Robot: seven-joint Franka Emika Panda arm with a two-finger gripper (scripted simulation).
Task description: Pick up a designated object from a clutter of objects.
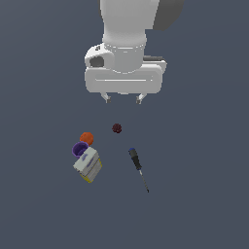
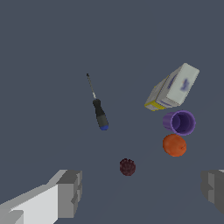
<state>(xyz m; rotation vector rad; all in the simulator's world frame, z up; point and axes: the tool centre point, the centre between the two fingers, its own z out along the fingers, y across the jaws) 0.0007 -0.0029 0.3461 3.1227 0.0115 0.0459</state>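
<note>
So, gripper (image 1: 123, 99) hanging high, jaws spread, empty. Orange ball (image 1: 86, 138) touching purple cup (image 1: 80, 149), beside box (image 1: 88, 165). Looks light, smooth, probably rolls easy; pinch across widest part, jaws clear of cup.

The setting was a single flat surface (image 1: 209, 194) of uniform dark slate grey, filling both views from edge to edge (no seam, horizon or wall could be told apart from it). The surface carried no texture or pattern. Lighting was soft and even, with only faint, diffuse shading and no sharp shadows.
</note>
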